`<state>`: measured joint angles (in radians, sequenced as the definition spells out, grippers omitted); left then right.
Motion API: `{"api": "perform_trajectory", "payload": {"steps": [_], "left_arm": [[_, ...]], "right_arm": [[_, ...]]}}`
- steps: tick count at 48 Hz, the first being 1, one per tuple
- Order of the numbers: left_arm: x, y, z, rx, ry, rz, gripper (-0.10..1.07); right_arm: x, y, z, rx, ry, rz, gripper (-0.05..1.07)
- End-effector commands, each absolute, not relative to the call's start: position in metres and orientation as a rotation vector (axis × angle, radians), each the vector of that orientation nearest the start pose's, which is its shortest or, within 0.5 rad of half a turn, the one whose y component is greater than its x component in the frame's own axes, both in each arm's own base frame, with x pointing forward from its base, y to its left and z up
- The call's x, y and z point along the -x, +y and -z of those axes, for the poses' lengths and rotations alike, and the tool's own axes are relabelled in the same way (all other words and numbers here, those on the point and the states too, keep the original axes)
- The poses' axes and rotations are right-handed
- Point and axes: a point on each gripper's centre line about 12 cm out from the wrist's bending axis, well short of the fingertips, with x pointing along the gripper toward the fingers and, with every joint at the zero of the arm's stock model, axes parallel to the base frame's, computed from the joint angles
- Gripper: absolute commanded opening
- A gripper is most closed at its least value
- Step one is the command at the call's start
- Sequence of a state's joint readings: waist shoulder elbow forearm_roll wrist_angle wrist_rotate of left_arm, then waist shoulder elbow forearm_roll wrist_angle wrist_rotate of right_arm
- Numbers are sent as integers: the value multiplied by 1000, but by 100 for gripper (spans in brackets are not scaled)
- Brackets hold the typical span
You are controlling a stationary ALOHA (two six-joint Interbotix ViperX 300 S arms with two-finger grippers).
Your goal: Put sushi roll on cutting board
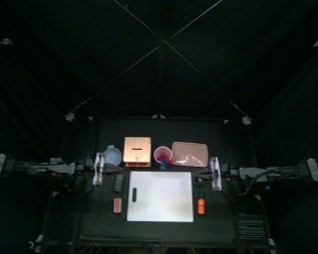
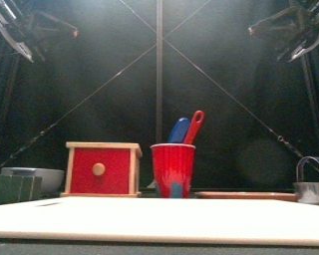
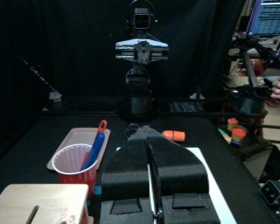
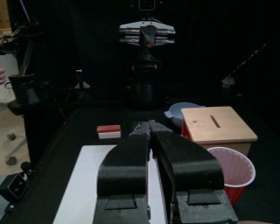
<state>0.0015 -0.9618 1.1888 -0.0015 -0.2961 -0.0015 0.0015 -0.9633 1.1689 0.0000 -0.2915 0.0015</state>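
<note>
Both arms are sitting pulled back at their own sides of the tabletop (image 1: 82, 213), facing each other across it. The left pincer (image 3: 140, 131) is clenched, its jaws meeting at the tips with nothing between them. The right pincer (image 4: 150, 125) is showing the same in its own wrist view, tips pressed together and empty.

The cutting board (image 1: 162, 195) is lying flat and bare in the middle front, between the two arms. The sushi roll (image 1: 118, 183) is proving hard to pick out: from above it is only a small dark smudge against the dark tabletop, just beside the board's left edge and not on it. From the front it is showing as a dark green piece at the far left edge of the view.

A small reddish piece (image 1: 118, 204) is lying just off the board's left side, nearer the front. A small orange piece (image 1: 202, 205) is lying just off its right side.

Behind the board, a wooden box (image 2: 103, 167) is standing with a red front face. Beside it a red cup (image 2: 173, 169) is holding a blue and a red handle (image 2: 189, 127), and the cup is hiding their lower ends. A pink tray (image 1: 191, 153) is lying to the cup's right. From the front it is showing as little more than a thin strip.

A metal mug (image 2: 310, 184) is being cut off at the right edge of the front view.
</note>
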Motion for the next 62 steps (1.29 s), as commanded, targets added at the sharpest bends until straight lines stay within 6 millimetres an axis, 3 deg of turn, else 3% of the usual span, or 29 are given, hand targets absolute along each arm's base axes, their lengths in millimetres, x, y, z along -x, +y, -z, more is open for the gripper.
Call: {"api": "perform_trajectory", "payload": {"steps": [1,13,27,41,62], "left_arm": [[-201,3,-287,79,-62,-19,-7],[-199,6,-273,343,-10,-64,9],[-197,-1,-239,688,238,-92,51],[-202,3,-207,770,430,-162,89],[-199,15,-181,822,588,-252,93]], "right_arm": [[-203,-4,-292,7,-74,21,-3],[-220,-14,-270,0,34,64,2],[-231,-17,-261,-8,84,72,2],[-229,-15,-255,-16,99,67,2],[-228,-13,-253,-27,105,60,2]]}}
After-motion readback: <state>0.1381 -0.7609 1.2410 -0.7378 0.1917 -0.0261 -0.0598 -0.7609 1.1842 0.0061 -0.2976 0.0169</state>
